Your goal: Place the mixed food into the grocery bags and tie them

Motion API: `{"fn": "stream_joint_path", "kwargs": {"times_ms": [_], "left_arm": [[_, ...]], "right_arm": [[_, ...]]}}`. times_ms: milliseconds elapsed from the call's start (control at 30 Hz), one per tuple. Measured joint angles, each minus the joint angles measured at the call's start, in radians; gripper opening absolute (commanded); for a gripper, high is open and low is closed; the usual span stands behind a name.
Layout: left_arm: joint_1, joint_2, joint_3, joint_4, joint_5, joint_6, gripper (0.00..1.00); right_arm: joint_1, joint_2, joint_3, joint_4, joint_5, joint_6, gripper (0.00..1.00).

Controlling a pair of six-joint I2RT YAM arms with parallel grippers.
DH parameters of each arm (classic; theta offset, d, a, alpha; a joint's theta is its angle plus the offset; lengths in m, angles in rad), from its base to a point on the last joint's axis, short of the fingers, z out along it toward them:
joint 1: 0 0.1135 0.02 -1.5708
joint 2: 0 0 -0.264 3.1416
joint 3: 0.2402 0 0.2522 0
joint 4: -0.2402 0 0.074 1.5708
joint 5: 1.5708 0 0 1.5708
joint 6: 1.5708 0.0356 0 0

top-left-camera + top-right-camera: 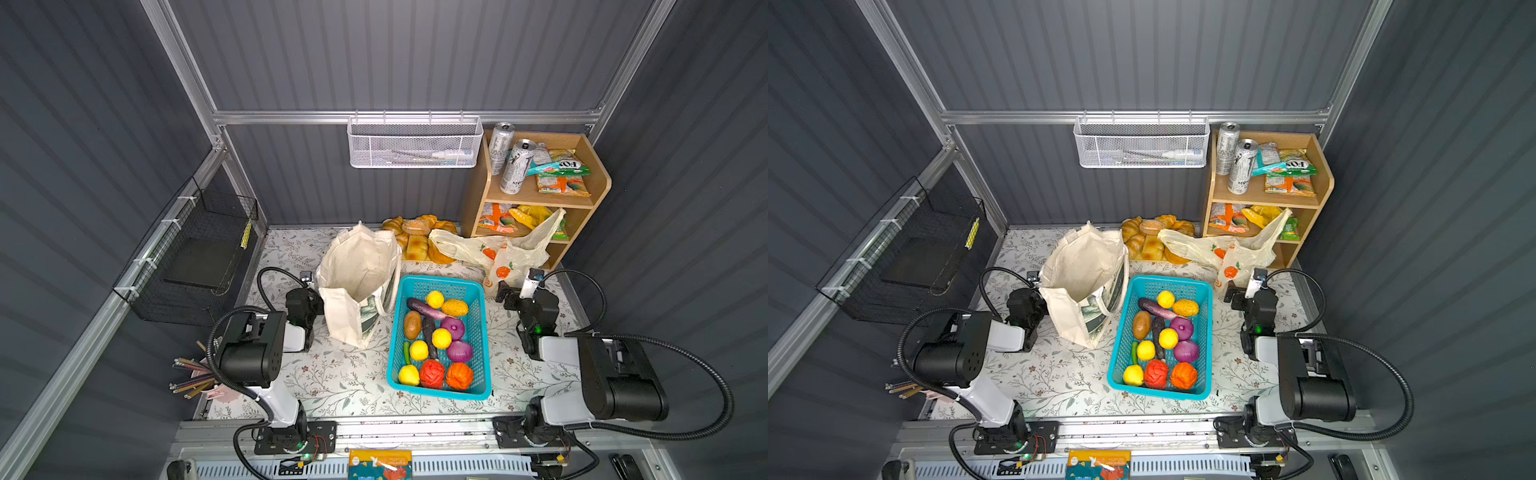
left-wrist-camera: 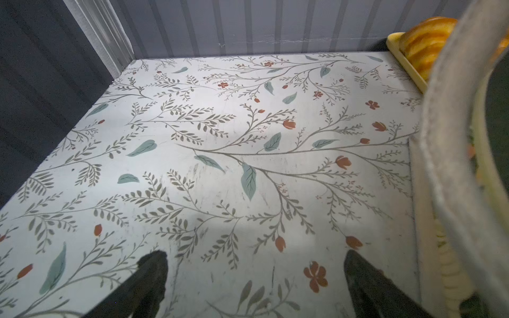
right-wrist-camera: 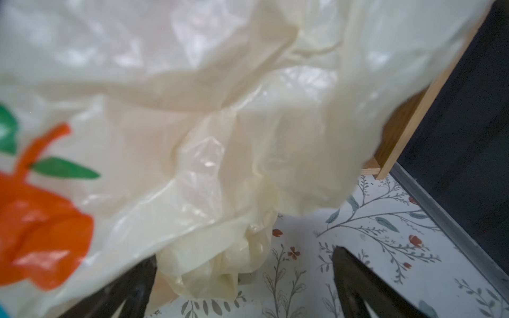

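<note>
Left gripper (image 2: 254, 254): jaws wide apart, nothing between, over bare floral tabletop (image 2: 192, 137), just beside canvas tote (image 1: 357, 270). Tote upright, mouth open, left of centre. Turquoise basket (image 1: 397, 328) at centre holds lemons (image 1: 434, 298), onions (image 1: 453, 327), other toy produce. Bread pieces (image 1: 415, 235) at back wall behind basket. Plastic bag (image 1: 505, 253) crumpled, right of basket, against wooden shelf (image 1: 598, 183). Right gripper (image 3: 243, 257): jaws wide apart, bag's lower fold seen between, not clamped. Drink cans (image 1: 515, 166), snack packets (image 1: 561, 166) on shelf's top tier.
</note>
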State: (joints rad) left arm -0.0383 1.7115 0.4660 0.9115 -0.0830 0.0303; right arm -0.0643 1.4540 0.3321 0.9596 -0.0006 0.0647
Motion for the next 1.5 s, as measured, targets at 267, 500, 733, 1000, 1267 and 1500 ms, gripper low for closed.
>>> {"fn": "stream_joint_path", "kwargs": {"times_ms": [267,500,733,1000,1267,1500], "left_arm": [[0.0,0.0,0.0,0.0,0.0,0.0,1.0],[0.0,0.0,0.0,0.0,0.0,0.0,1.0],[0.0,0.0,0.0,0.0,0.0,0.0,1.0],[0.0,0.0,0.0,0.0,-0.001,0.0,1.0],[0.0,0.0,0.0,0.0,-0.003,0.0,1.0],[0.0,-0.099,-0.012,-0.058,-0.057,-0.024,1.0]], "right_arm": [[0.012,0.0,-0.005,0.004,-0.012,-0.021,0.99],[0.012,0.0,-0.005,0.004,-0.017,-0.021,0.99],[0.012,0.0,-0.005,0.004,-0.019,-0.021,0.99],[-0.001,0.0,-0.005,0.001,-0.019,-0.015,0.99],[-0.008,0.0,-0.005,-0.003,-0.023,-0.007,0.99],[-0.012,-0.084,-0.088,0.034,0.017,0.015,0.99]]}}
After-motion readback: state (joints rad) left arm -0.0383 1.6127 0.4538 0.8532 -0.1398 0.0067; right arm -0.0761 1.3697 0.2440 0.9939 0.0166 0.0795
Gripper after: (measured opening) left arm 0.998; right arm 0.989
